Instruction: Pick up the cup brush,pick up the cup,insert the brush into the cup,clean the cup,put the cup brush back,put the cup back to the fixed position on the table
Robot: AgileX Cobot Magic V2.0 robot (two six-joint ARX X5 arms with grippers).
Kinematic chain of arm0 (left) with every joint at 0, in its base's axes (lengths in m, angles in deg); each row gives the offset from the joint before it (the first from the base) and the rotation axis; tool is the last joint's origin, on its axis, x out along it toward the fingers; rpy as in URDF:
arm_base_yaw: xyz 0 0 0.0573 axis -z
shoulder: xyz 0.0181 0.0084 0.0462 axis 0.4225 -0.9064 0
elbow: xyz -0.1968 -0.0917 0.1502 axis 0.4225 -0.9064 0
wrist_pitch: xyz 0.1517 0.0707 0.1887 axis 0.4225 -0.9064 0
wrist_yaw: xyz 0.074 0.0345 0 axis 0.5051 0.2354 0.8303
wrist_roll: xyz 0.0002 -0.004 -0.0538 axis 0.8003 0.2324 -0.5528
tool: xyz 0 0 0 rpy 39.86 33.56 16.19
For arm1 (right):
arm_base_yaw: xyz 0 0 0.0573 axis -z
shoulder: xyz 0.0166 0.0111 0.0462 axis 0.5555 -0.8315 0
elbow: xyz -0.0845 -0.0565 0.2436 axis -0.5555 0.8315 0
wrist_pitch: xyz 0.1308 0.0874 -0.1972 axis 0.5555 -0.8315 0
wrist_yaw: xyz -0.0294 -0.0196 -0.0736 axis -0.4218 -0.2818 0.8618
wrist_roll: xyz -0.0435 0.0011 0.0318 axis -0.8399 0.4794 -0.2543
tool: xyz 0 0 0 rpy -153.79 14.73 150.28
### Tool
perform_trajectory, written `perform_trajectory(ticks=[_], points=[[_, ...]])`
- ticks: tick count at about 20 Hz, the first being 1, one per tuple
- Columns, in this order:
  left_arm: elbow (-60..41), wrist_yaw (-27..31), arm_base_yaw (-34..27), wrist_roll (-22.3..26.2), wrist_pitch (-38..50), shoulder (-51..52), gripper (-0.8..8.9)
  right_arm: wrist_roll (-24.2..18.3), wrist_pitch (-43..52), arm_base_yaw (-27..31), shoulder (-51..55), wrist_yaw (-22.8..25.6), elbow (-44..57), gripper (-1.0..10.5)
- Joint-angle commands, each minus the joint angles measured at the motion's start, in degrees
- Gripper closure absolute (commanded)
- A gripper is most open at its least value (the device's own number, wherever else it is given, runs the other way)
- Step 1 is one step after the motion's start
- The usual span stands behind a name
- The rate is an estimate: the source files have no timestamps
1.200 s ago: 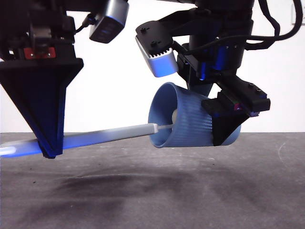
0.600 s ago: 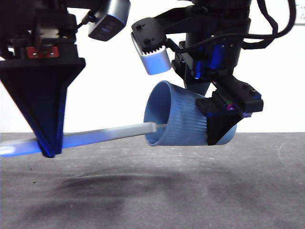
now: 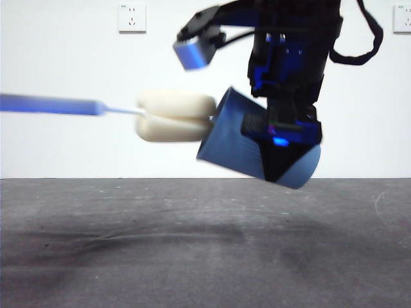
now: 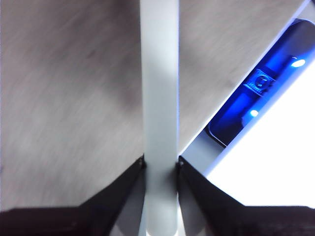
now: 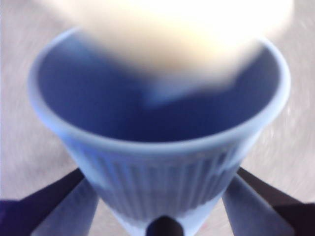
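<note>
My right gripper (image 3: 282, 147) is shut on the blue ribbed cup (image 3: 234, 144) and holds it tilted above the table (image 3: 192, 244), mouth facing up and left. The cup brush's cream sponge head (image 3: 173, 115) is just outside the cup's mouth, touching the rim. Its handle (image 3: 51, 104) runs left out of the front view. In the right wrist view the cup (image 5: 157, 182) sits between my right gripper's (image 5: 160, 199) jaws, with the blurred sponge (image 5: 172, 29) at its mouth. My left gripper (image 4: 160, 164) is shut on the grey handle (image 4: 158, 88) and is out of the front view.
Two wall sockets (image 3: 131, 17) (image 3: 401, 18) are on the white back wall. The right arm's wrist camera (image 3: 192, 51) juts out above the cup. A dark part with blue lights (image 4: 256, 88) shows in the left wrist view.
The sponge head has come out of the cup and the brush has risen. The left gripper has left the front view. The cup has tipped its mouth upward and shifted slightly.
</note>
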Motion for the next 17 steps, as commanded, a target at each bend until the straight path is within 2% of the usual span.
perform_trajectory(ticks=[1, 2, 5, 7, 12, 15, 17], points=[[0.0, 1.1, -1.0, -3.1, -0.1, 3.4, 8.22, 15.7, 0.3, 0.0, 2.3, -0.2, 0.1, 9.6], [0.0, 1.6, -1.3, -5.0, 0.8, 4.7, 8.22, 20.8, 0.3, 0.0, 3.7, -0.7, 0.1, 9.6], [-0.1, 4.1, -2.7, -10.7, 6.7, 6.9, 8.22, 36.5, 0.9, 0.0, 9.2, -7.0, 0.1, 9.6], [-0.5, 8.8, -3.5, -14.6, 11.1, 6.7, 8.23, 41.9, 2.0, 0.0, 13.5, -9.0, 0.1, 9.6], [-7.7, 8.0, -8.5, -20.1, 26.1, 4.9, 8.23, 44.9, 4.1, -0.7, 24.3, -9.3, 0.1, 9.6], [-9.3, -0.5, -12.7, -22.2, 35.2, -0.3, 8.23, 44.9, 4.1, -0.9, 30.5, -9.5, 0.1, 9.6], [-9.3, -3.6, -13.0, -22.5, 40.5, -5.0, 8.23, 44.9, 3.8, -1.2, 33.6, -11.5, 0.1, 9.6]])
